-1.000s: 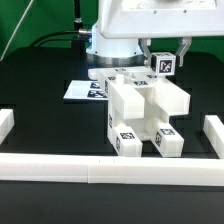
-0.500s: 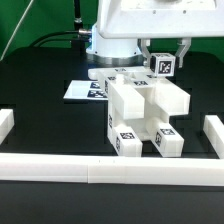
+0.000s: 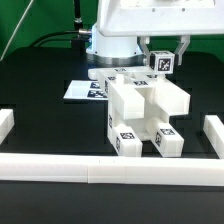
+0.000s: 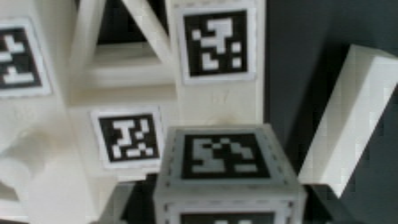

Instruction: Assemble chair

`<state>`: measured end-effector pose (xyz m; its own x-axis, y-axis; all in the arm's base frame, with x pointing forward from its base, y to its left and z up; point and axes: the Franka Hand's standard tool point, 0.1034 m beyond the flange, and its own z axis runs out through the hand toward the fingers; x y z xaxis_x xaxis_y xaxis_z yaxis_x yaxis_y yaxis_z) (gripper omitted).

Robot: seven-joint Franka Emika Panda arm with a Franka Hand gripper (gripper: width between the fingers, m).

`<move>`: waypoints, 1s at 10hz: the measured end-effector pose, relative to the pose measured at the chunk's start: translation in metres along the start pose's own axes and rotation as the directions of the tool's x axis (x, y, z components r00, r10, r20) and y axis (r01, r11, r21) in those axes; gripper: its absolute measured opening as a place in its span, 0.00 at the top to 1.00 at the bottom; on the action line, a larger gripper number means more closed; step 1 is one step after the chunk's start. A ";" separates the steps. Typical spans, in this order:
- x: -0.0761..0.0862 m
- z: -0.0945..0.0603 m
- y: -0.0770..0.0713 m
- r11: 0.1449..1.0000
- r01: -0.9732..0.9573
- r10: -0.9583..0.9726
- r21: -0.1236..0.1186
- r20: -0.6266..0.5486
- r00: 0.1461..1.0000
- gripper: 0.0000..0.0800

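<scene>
The partly built chair (image 3: 145, 115), white and blocky, stands at the centre of the black table (image 3: 40, 120). At its 1 o'clock the gripper (image 3: 165, 57) is clenched on a tagged white piece (image 3: 164, 66), close by the chair's far upper edge. The marker board (image 3: 78, 89) lies at 10 o'clock. White border bars (image 3: 110, 170) run at 6, 9 and 3 o'clock; black tabletop shows between chair and bars on both flanks.

The chair (image 3: 145, 112), blocky matte white and partly joined, shows tags on two low front ends. A small tagged white piece (image 3: 163, 62) sits above its rear.
</scene>
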<state>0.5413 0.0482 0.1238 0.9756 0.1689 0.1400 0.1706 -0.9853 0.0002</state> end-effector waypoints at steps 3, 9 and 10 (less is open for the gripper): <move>0.000 0.000 0.000 1.000 0.000 0.000 0.000 0.000 1.000 0.65; -0.004 0.011 -0.014 1.000 -0.012 0.012 0.003 0.012 1.000 0.65; -0.004 0.012 -0.013 1.000 -0.008 0.008 0.002 0.011 1.000 0.65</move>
<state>0.5370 0.0605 0.1114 0.9784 0.1616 0.1292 0.1633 -0.9866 -0.0027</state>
